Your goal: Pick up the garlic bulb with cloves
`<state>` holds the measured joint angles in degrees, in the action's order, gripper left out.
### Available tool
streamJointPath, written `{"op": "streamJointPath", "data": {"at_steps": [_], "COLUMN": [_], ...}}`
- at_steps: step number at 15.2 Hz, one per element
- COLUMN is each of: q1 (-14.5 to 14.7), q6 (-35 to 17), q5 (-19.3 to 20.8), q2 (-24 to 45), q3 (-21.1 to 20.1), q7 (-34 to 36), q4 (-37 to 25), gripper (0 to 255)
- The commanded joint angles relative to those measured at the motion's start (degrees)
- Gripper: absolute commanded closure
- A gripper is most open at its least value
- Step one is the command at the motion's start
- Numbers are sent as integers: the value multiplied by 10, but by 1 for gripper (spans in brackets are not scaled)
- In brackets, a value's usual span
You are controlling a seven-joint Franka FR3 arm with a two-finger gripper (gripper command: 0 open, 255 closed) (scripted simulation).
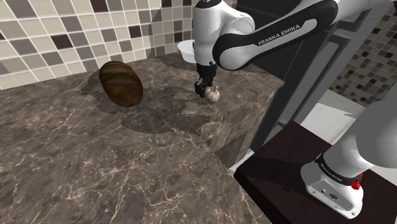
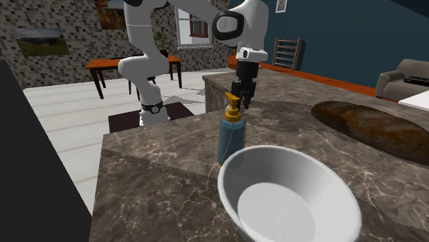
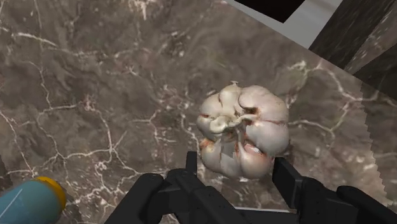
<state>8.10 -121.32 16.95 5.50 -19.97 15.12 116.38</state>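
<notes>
Garlic (image 1: 214, 95) on counter (image 1: 95, 165), at gripper (image 1: 205, 91); bread (image 1: 121, 83) well apart, bowl (image 1: 186, 49) bhd.

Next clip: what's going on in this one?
A white Franka arm has its black two-finger gripper down at a pale, pinkish-white garlic bulb with cloves on a brown marbled countertop. The bulb appears to lie on the surface, not lifted. Whether it is clamped yet is unclear. A dark brown bread loaf, a white bowl and a blue pump bottle with a yellow top sit apart from the gripper.
</notes>
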Motion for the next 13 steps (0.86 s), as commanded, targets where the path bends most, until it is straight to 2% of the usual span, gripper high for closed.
{"op": "streamJointPath", "data": {"at_steps": [1,11,13], "q1": [0,0,0], "q6": [15,84,85], "q5": [-5,-24,-24], "q2": [-6,-30,-31], "q3": [-1,-3,-3], "q7": [-5,-28,-29], "q4": [-10,-59,-60], "gripper": [255,255,255]}}
